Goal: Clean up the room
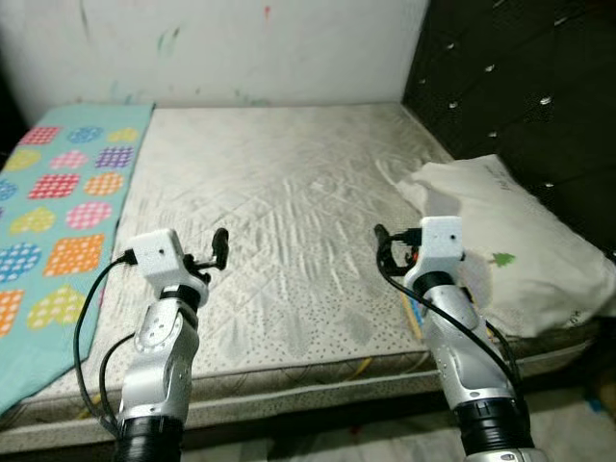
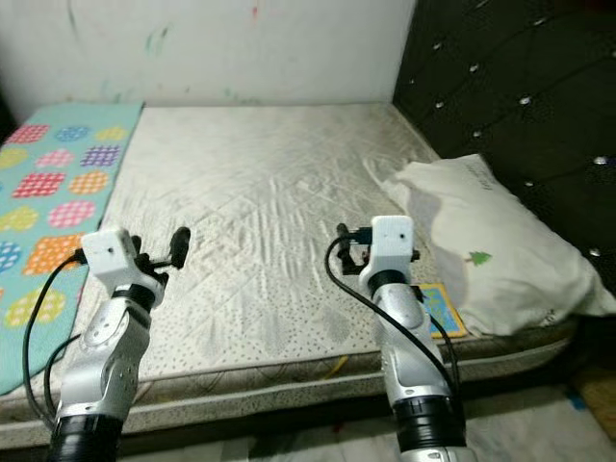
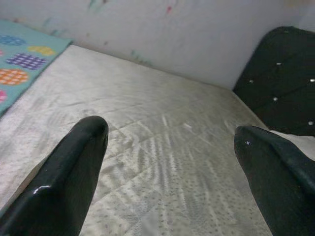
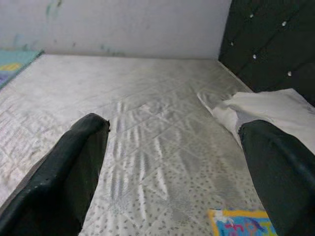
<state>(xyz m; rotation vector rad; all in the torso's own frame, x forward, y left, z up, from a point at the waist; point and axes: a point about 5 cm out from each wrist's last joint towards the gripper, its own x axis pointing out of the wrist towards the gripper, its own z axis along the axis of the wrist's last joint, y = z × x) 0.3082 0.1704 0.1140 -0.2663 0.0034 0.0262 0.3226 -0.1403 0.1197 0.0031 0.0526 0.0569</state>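
A bare quilted mattress (image 1: 289, 183) fills the scene ahead of me. A white pillow (image 1: 510, 250) lies at its right side against the headboard. A teal blanket with coloured round patches (image 1: 58, 221) covers the left side. A small blue and yellow flat item (image 2: 439, 310) lies on the mattress just left of the pillow's front corner, beside my right arm. My left gripper (image 1: 214, 248) is held above the mattress's front left part, open and empty. My right gripper (image 1: 388, 245) hovers over the front right part, just left of the pillow, also open with nothing in it.
A black tufted headboard (image 1: 520, 77) rises along the right side. A white wall with paint smudges (image 1: 241, 48) closes off the far end. The mattress's front edge (image 1: 289, 380) runs just below my arms, with floor beneath it.
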